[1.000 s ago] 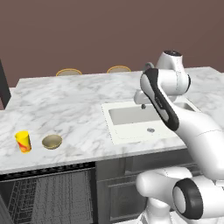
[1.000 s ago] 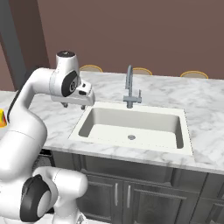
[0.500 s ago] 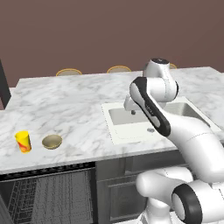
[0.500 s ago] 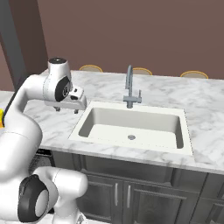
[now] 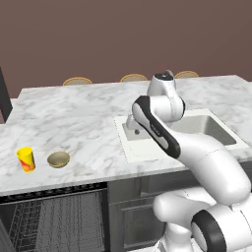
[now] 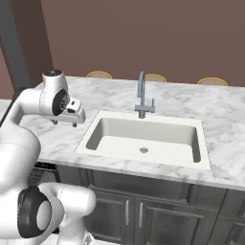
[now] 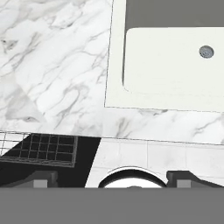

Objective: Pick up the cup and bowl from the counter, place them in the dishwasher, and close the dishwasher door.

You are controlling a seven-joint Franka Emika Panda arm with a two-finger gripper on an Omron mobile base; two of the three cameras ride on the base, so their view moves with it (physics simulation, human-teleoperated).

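Meanwhile, the arm has swung leftward from over the sink point(image 5: 197, 129) toward the marble counter point(image 5: 74, 118), and the gripper point(image 6: 67, 122) hangs with jaws spread wide and empty, so the approach to the first pick seems underway. Well to its left stand the yellow, red-blotched cup point(image 5: 26, 159) and, just beside it, the tan bowl point(image 5: 58, 159), both above the open dishwasher point(image 5: 54, 216).

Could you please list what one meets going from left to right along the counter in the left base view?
cup → bowl → gripper at the left rim of the sink
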